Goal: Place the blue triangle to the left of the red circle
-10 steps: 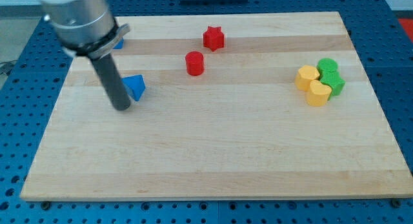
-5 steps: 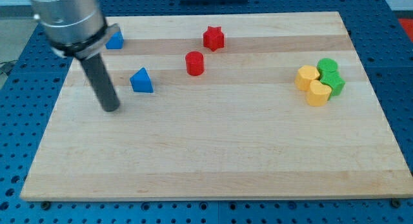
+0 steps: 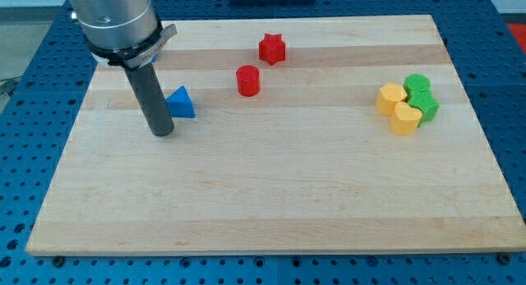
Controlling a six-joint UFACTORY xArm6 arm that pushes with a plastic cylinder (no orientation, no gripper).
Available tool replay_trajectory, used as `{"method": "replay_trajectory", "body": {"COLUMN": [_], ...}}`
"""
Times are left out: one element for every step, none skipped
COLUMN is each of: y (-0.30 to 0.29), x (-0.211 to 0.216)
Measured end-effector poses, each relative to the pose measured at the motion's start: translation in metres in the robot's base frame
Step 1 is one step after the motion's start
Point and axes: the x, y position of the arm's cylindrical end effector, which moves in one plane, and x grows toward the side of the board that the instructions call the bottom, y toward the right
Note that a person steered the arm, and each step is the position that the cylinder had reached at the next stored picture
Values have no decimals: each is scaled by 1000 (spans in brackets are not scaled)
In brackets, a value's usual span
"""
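Observation:
The blue triangle (image 3: 181, 103) lies on the wooden board (image 3: 271, 195) at the view's left. The red circle, a short red cylinder (image 3: 247, 80), stands up and to the right of it, about a block's width of board between them. My tip (image 3: 161, 131) rests on the board just left of and slightly below the blue triangle, close to its lower left corner; I cannot tell if they touch. The rod and arm rise toward the view's top left.
A red star (image 3: 272, 48) sits above and to the right of the red circle. At the view's right a tight cluster holds two yellow blocks (image 3: 391, 98) (image 3: 404, 118) and two green blocks (image 3: 417, 84) (image 3: 424, 108).
The tip swung left away from the blue triangle, then came back right beside it. The triangle shifted slightly up and right at first. A second blue block at top left is now behind the arm.

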Motion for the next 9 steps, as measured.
{"method": "replay_trajectory", "body": {"y": [6, 8, 8, 29, 33, 54, 62, 44, -8], "x": [-3, -16, -27, -47, -50, -53, -57, -52, -50]}}
